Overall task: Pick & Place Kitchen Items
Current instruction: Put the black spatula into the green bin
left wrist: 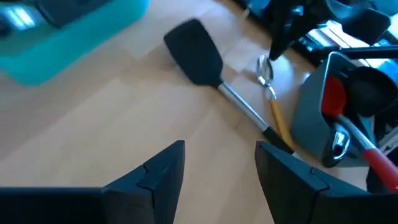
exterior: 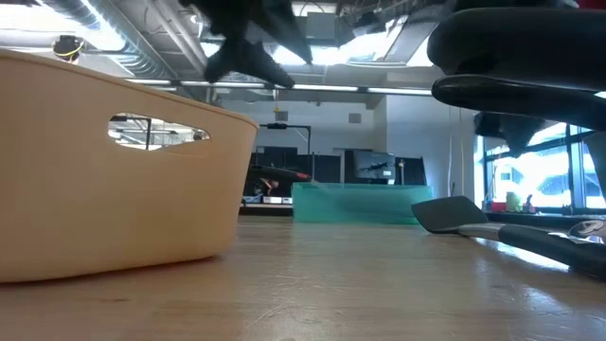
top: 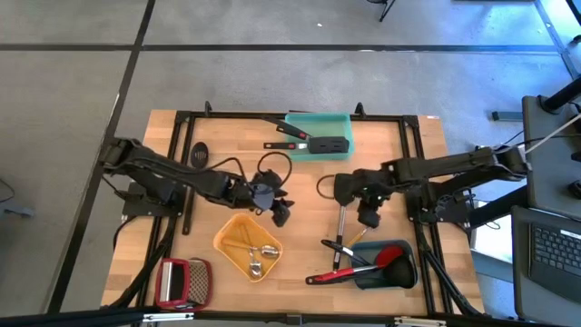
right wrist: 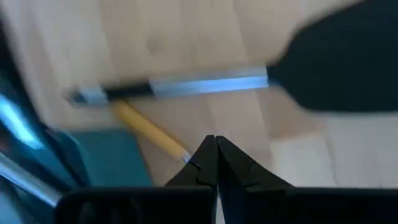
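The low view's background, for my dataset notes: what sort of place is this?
Likely a lab or workshop, not a home kitchen: exposed ceiling ducts, equipment benches behind the table, large windows.

A light wooden desk (top: 300, 186) with a black metal frame (top: 272, 115) stands on a grey floor (top: 272, 73) crossed by dark seams. A laptop (top: 556, 252) sits at the desk's right. Across the room, ceiling lights (exterior: 350, 47) glow beneath exposed ducts (exterior: 114, 43), and bright windows (exterior: 530, 175) line the right side.
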Tool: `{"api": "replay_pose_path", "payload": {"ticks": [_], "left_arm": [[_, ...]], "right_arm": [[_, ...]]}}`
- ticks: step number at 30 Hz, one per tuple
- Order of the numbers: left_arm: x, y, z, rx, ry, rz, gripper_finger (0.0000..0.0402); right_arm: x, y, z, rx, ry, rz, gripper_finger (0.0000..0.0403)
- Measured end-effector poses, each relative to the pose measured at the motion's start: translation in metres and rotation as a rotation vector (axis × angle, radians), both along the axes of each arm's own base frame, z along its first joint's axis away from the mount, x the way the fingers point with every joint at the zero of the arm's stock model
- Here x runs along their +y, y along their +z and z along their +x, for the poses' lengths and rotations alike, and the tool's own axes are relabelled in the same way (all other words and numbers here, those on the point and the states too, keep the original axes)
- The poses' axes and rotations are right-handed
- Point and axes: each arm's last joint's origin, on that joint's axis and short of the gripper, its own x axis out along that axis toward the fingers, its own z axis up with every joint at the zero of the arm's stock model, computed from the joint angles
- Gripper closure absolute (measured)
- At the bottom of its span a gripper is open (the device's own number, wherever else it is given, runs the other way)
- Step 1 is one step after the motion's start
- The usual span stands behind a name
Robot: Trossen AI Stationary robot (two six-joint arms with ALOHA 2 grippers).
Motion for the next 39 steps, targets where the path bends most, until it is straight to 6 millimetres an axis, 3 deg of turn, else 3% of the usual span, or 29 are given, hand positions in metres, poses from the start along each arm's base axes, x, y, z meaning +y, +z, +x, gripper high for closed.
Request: {"api": "replay_pose_path", "payload": {"ticks": [8, 21, 28, 32, 39], "left_arm": [[0.010, -0.015, 0.017, -0.034, 0.057, -0.093, 0.0214], [0.025, -0.008, 0.024, -0.143, 0.153, -0.132, 0.0213], [0.025, -0.008, 0.024, -0.144, 0.173, -0.117, 0.0217], [0.026, -0.008, 0.023, -0.143, 0.176, -0.114, 0.0217], [0.026, -0.008, 0.023, -0.141, 0.184, -0.107, 0.0217]], "right_arm": [[0.002, -0.030, 0.021, 0.057, 0.140, -0.036, 0.0402], [0.004, -0.081, 0.042, 0.183, 0.232, -0.030, 0.0402], [0.003, -0.081, 0.050, 0.160, 0.213, -0.002, 0.0402], [-0.002, -0.075, 0.069, 0.018, 0.190, -0.012, 0.0402], [-0.010, -0.070, 0.082, -0.099, 0.050, 0.036, 0.0402]]}}
